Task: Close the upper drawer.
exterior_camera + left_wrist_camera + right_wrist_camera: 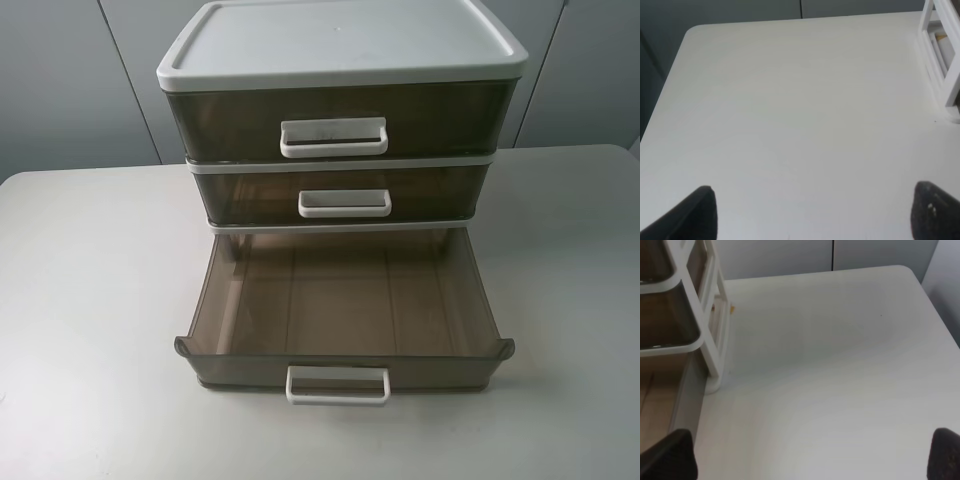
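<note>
Exterior high view: upper drawer (340,120) sits flush under the white lid at frame top; bottom drawer (345,320) pulled out. Worktop (90,300) bare either side. Left claw (812,212) and right claw (812,455) spread apart.

- The upper drawer (340,118): translucent smoky-brown plastic, smooth, faintly glossy, with an opaque white plastic loop handle (334,138).
- The middle drawer (340,192) and the bottom drawer (345,300): the same smoky translucent plastic, white plastic handles.
- The lid (340,40): opaque white plastic, matt, lightly scuffed.
- The frame posts (715,335): smooth white plastic.
- The table (90,300): smooth, matt, off-white top right to its edges.
- The left fingertips (695,215): black, dull-surfaced.
</note>
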### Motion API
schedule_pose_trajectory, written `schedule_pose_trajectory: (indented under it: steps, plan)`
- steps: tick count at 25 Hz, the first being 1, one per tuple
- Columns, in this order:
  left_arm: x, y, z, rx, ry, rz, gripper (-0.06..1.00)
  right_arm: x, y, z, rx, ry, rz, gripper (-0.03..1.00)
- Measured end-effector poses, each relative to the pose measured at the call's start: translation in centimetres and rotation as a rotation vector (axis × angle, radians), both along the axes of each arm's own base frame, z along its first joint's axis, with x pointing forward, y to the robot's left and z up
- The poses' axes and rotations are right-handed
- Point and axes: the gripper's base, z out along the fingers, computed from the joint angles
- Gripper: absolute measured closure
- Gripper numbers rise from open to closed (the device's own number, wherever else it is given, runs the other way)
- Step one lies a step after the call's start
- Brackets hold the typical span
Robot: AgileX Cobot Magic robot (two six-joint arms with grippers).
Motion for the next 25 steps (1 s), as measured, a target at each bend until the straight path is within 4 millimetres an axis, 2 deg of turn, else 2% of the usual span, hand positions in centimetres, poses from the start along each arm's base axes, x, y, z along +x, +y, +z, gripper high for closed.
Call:
schedule_pose_trajectory:
  steps: [25]
  plan:
    - [0.00, 0.00, 0.00, 0.000, 0.000, 0.000, 0.20, 0.00, 0.00, 0.00, 0.000, 0.000, 0.000, 0.27]
